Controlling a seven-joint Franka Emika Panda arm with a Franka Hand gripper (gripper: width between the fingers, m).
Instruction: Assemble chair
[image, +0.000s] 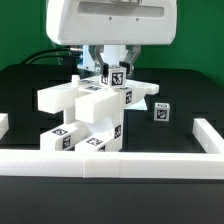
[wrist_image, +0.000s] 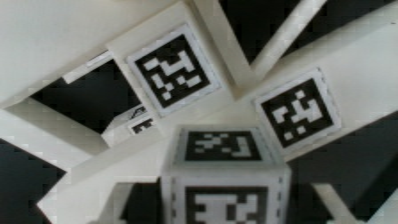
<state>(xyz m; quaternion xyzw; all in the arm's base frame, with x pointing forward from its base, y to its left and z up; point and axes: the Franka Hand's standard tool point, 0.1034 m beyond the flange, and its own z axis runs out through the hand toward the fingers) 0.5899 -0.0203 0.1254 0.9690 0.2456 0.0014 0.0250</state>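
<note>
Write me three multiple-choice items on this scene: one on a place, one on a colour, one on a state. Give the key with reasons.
1. In the exterior view, the small tagged piece lies
A. on the exterior view's right of the chair pieces
B. on the exterior view's left of them
C. on top of them

2. The table surface is
A. white
B. black
C. red

3. The chair pieces are
A. spread singly over the table
B. all lying flat in a row
C. gathered in one cluster, touching one another

Key:
1 A, since the small tagged piece sits alone on the table to that side, apart from the cluster.
2 B, since the bare surface around the parts is black, while the parts themselves are white.
3 C, since the blocks and bars lean and rest on each other in one heap.
</note>
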